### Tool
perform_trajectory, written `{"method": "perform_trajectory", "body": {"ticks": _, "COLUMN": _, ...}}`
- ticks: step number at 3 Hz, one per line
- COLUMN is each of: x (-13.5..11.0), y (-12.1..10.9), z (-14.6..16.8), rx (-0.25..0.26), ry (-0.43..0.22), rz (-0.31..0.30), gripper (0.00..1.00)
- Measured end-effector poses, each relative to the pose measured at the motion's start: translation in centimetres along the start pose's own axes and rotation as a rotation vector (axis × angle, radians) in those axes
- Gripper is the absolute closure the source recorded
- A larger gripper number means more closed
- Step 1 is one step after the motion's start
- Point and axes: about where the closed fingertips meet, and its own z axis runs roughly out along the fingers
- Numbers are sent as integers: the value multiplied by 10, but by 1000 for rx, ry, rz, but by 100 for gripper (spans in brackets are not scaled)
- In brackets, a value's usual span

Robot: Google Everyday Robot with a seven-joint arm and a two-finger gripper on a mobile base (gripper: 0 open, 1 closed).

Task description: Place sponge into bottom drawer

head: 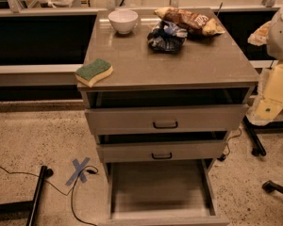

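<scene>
The sponge [94,71], with a dark green top on pale yellow foam, lies on the front left corner of the cabinet top [179,62]. The bottom drawer [160,189] is pulled out, and its flat grey inside holds nothing. My gripper [262,33] is at the far right edge of the view, beside the cabinet's right side and well above its top. It is far from the sponge and holds nothing that I can see.
A white bowl [123,20], a dark blue bag [166,36] and a brown snack bag [188,20] sit at the back of the top. The two upper drawers [165,120] stand slightly ajar. Cables [70,182], blue floor tape [79,170] and black stand legs [257,145] are on the floor.
</scene>
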Motion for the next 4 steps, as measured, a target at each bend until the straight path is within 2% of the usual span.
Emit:
{"method": "perform_trajectory", "body": {"ticks": 1, "x": -2, "y": 0, "z": 0, "rx": -1, "ry": -2, "rz": -3, "gripper": 0}}
{"method": "perform_trajectory", "body": {"ticks": 2, "x": -41, "y": -15, "z": 28, "rx": -54, "ry": -37, "rz": -86, "gripper": 0}}
{"method": "perform_trajectory", "body": {"ticks": 3, "x": -120, "y": -38, "z": 75, "rx": -131, "ry": -111, "rz": -240, "gripper": 0}}
{"method": "perform_trajectory", "body": {"ticks": 4, "x": -198, "y": -53, "z": 126, "rx": -212, "ry": -205, "rz": -349, "gripper": 0}}
